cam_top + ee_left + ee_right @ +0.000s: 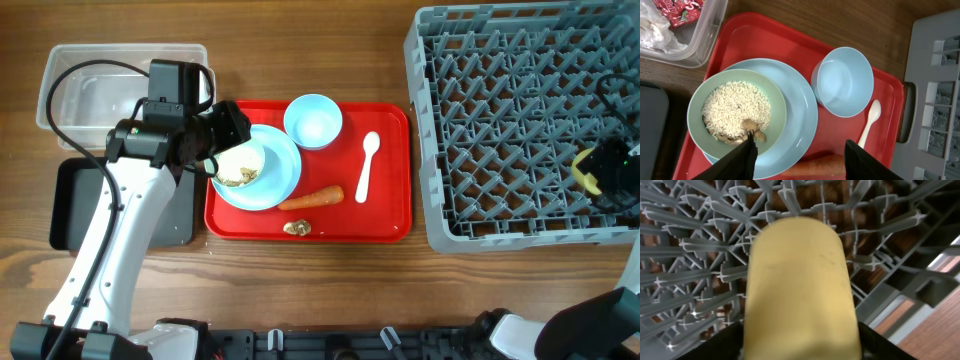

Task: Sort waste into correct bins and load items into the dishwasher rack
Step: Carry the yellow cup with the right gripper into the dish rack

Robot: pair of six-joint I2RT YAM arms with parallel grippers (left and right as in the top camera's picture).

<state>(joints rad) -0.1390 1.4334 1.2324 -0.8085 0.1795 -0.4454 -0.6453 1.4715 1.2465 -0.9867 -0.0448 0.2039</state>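
Overhead, right end effector (600,172) releasing yellow cup (585,168) near rack (500,120) edge, left end effector (800,150) spread

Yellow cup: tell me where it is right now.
In the overhead view the yellow cup is at the far right, being released by the right gripper over the right part of the dishwasher rack.
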